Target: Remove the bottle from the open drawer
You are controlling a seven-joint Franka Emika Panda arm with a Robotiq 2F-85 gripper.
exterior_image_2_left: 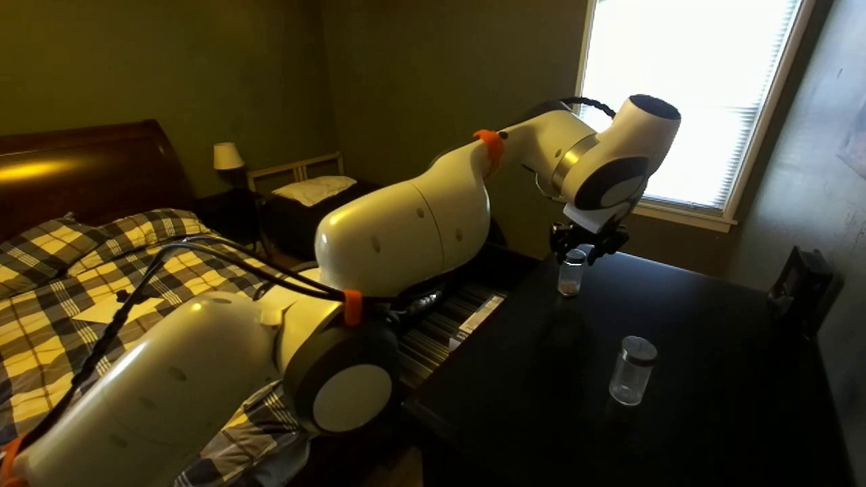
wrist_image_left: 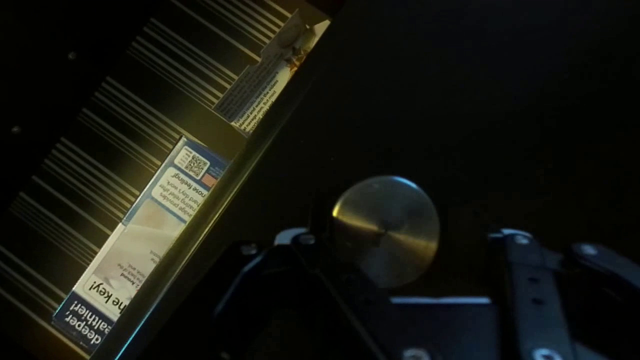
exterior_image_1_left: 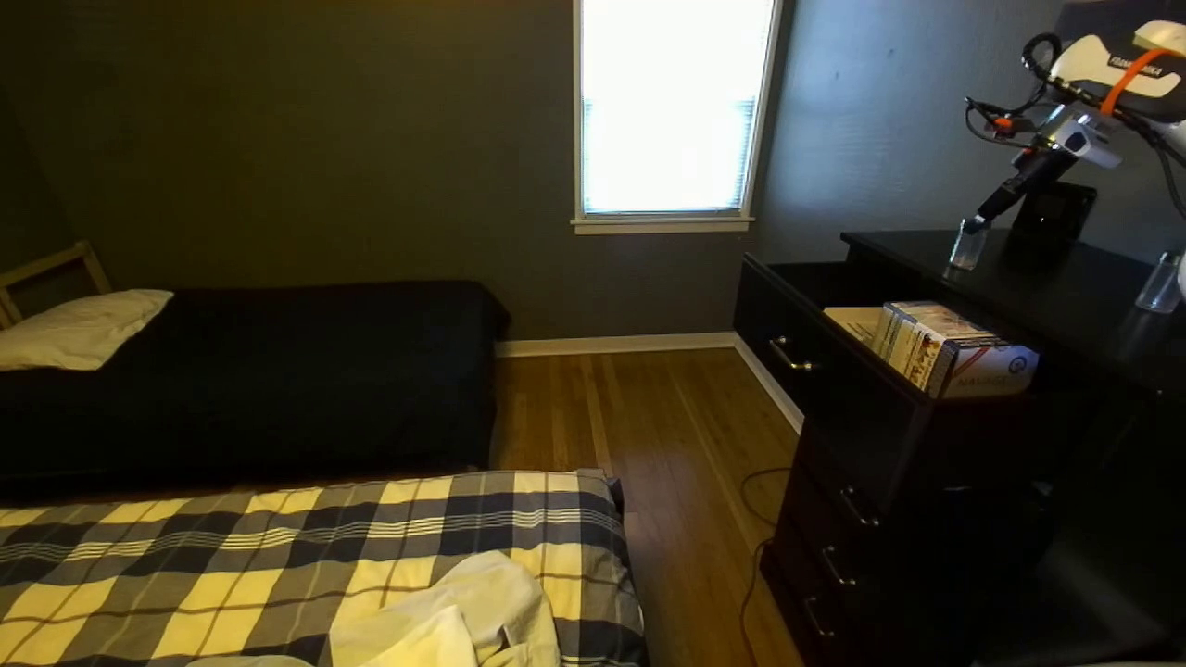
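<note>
Metal-lidded clear bottle (exterior_image_2_left: pixel 570 279) stands on the dresser top (exterior_image_2_left: pixel 717 325), jaws apart around its lid (wrist_image_left: pixel 392 220); raising the gripper (wrist_image_left: pixel 401 235) slowly should avoid tipping it.

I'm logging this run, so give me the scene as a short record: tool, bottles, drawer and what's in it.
Tool: open, lid between its jaws, gap on one side
Bottle: upright on dresser, under tool, outside drawer
Second bottle: upright on dresser, apart from tool
Drawer: pulled open
In drawer: printed box, partly hidden in the wrist view
</note>
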